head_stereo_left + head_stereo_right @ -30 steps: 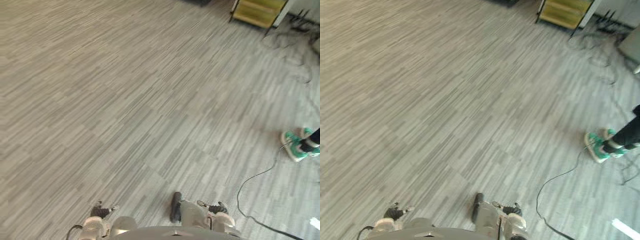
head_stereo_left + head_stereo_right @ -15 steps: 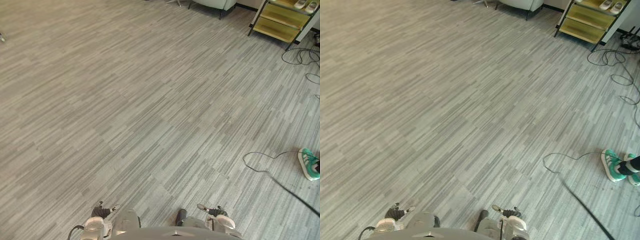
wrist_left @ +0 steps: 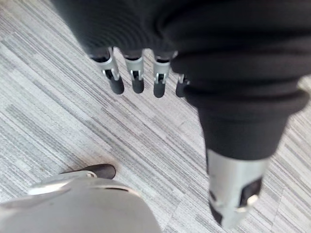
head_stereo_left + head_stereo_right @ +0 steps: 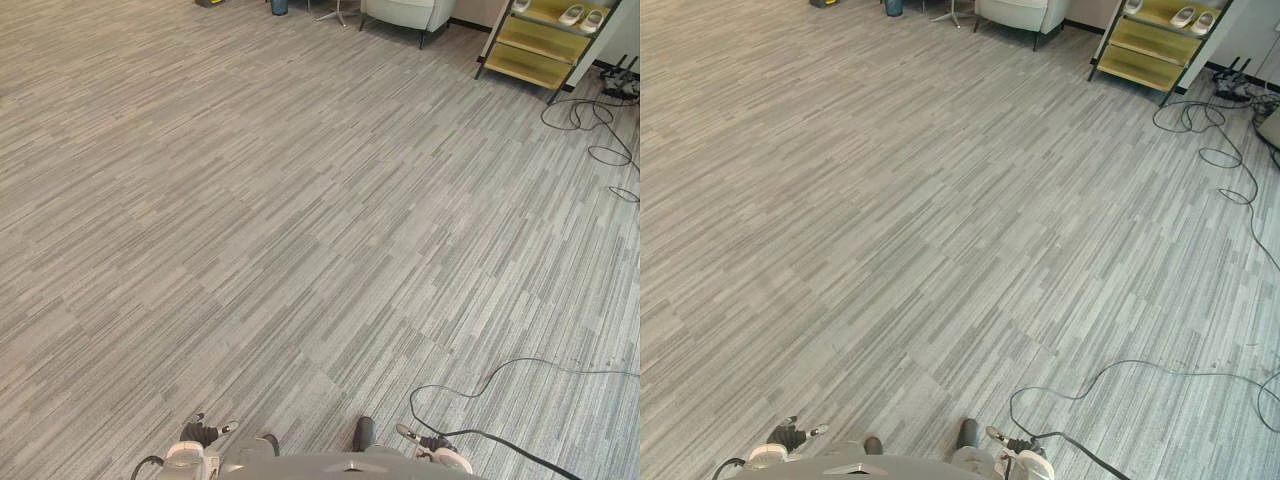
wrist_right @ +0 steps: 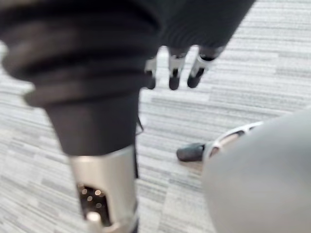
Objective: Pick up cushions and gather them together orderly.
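Carpet floor (image 4: 300, 200) in grey streaked planks runs away from the robot on every side. At its far edge stands a pale armchair (image 4: 405, 10) on dark legs, and toward the far right corner a low yellow shelf rack (image 4: 545, 45) in a dark frame. Loose dark cables (image 4: 600, 130) coil on the floor just in front of that rack. The left robot hand (image 3: 137, 77) hangs above bare carpet with its fingers straight and spread, holding nothing; the right robot hand (image 5: 174, 73) hangs likewise, fingers straight and empty. A pair of pale shoes (image 4: 582, 16) sits on the rack's top shelf. Where the cushions lie, I cannot tell.
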Controlling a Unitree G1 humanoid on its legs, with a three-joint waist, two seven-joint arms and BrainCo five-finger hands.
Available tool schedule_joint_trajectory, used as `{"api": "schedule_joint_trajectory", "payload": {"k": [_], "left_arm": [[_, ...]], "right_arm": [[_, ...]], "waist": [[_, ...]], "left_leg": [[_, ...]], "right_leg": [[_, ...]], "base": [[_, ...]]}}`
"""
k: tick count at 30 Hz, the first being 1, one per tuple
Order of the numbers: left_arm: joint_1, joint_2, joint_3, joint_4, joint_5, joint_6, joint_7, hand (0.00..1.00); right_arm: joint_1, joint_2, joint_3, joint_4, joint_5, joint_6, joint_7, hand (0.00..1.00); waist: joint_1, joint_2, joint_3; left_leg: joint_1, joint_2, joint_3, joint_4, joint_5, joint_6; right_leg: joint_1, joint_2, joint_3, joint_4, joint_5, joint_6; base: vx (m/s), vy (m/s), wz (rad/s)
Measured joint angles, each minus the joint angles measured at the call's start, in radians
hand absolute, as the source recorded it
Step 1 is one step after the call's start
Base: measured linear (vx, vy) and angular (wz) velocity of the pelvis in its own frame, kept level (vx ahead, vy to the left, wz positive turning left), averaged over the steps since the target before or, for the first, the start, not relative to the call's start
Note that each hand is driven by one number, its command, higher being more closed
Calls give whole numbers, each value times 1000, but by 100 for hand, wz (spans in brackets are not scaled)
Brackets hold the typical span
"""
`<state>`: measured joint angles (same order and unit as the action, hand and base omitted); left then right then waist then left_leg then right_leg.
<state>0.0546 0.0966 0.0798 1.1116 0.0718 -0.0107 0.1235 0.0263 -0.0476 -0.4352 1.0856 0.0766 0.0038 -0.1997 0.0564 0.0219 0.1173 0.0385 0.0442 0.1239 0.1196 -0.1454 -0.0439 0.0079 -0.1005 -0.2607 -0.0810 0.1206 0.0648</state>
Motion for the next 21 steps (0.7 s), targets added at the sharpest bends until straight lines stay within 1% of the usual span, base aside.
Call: {"api": "schedule_joint_trajectory", "payload": {"k": [7, 9, 11, 14, 15, 17, 18, 19, 21], "left_arm": [[-2, 1, 2, 0, 0, 0, 1, 0], [-2, 1, 9, 2, -1, 0, 1, 0], [-2, 1, 28, 10, -2, 0, 1, 0], [-2, 1, 43, 11, -12, 0, 1, 0], [-2, 1, 48, 11, -16, 0, 0, 0], [-2, 1, 52, 10, -36, 0, 1, 0], [-6, 2, 55, 7, -50, 0, 1, 0], [-6, 5, 55, 3, -53, 0, 2, 0], [-2, 7, 55, 0, -72, 0, 4, 0]], "right_arm": [[0, 0, -1, 0, 10, -1, 1, 0], [0, 0, -4, 0, 25, -2, 3, 0], [1, 0, -10, 0, 56, -2, 11, 0], [3, 2, -14, 0, 90, -5, 19, 0], [5, 3, -16, -1, 97, -7, 21, 0], [7, 6, -17, -3, 120, -10, 26, 0], [7, 9, -18, -7, 125, -11, 26, 0], [7, 10, -18, -7, 125, -12, 26, 0], [8, 12, -17, -7, 125, -18, 26, 0]], "waist": [[-4, 1, 0], [-10, 0, 1], [-25, -1, 2], [-33, -8, 5], [-34, -11, 8], [-35, -18, 10], [-41, -25, 14], [-43, -31, 15], [-43, -34, 16]], "left_leg": [[4, 0, 13, -9, 1, 1], [18, -1, 29, -36, 10, 1], [39, -2, 48, -61, 15, 2], [58, -3, 78, -79, 16, 2], [65, -1, 87, -84, 16, 3], [71, 0, 107, -87, 12, 5], [72, -2, 114, -87, 11, 7], [73, -4, 120, -85, 8, 9], [80, -6, 123, -84, 2, 7]], "right_leg": [[-7, 0, 12, 0, 0, 0], [-9, 1, 27, 0, 1, 1], [-9, 1, 42, 1, 1, 2], [-10, 0, 61, 2, 0, 6], [-14, -3, 65, 13, -4, 11], [-48, -9, 77, 78, -38, 16], [-71, -18, 79, 132, -66, 18], [-83, -19, 81, 159, -80, 18], [-88, -26, 79, 183, -96, 20]], "base": [[0, 0, -5], [-10, 3, -23], [-4, 10, -23], [5, 16, -25], [-3, 24, -24], [-7, 33, -17], [-9, 32, -4], [0, 33, -3], [17, 32, -2]]}}
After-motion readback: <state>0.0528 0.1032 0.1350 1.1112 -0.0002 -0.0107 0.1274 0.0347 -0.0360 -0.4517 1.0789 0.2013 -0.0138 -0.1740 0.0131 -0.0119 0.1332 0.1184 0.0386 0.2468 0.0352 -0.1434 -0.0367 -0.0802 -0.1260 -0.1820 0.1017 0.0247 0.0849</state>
